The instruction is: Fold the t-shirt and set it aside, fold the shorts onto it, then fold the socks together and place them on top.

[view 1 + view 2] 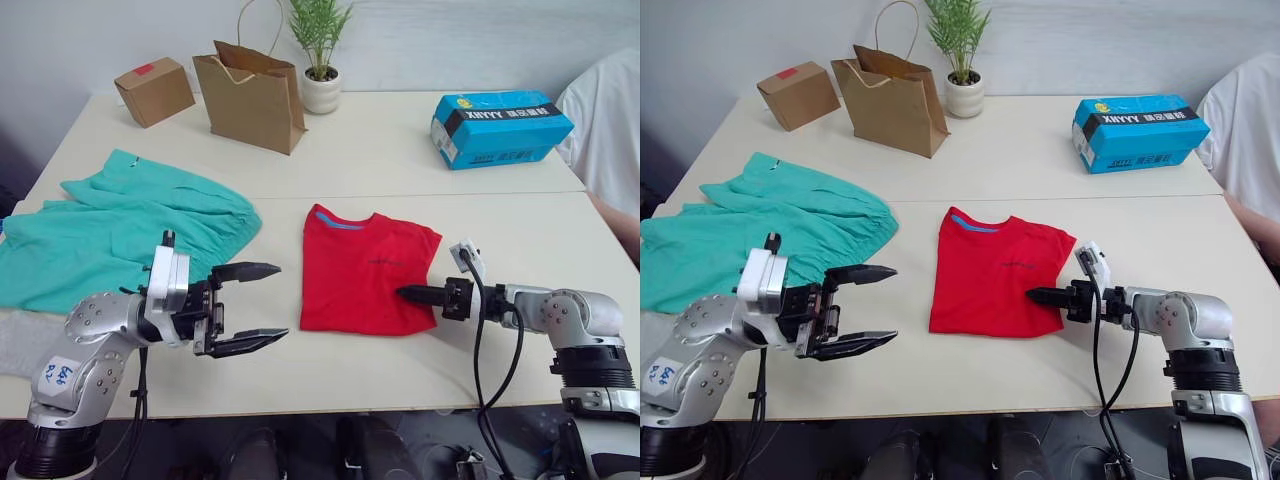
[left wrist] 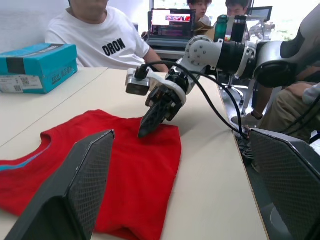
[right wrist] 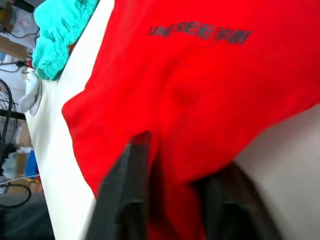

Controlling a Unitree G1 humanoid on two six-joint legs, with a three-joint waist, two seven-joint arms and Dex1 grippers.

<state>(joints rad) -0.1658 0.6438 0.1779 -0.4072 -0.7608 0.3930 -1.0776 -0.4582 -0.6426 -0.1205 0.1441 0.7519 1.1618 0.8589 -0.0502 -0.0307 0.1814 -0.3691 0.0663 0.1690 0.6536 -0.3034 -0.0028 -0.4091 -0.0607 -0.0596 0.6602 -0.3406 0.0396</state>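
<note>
The red t-shirt (image 1: 365, 268) lies folded into a rectangle at the middle of the table, collar toward the far side. My right gripper (image 1: 405, 294) is at its near right edge, shut on the fabric; red cloth shows between the fingers (image 3: 127, 190) in the right wrist view. The teal shorts (image 1: 120, 235) lie spread out at the left. A patch of light grey cloth, the socks (image 1: 25, 345), lies by the shorts' near edge, partly behind my left arm. My left gripper (image 1: 280, 301) hovers open and holds nothing, between the shorts and the t-shirt.
At the back stand a cardboard box (image 1: 153, 90), a brown paper bag (image 1: 250, 95) and a potted plant (image 1: 320, 60). A blue box (image 1: 500, 127) sits at the back right. A person in a white shirt (image 1: 610, 120) sits at the table's right edge.
</note>
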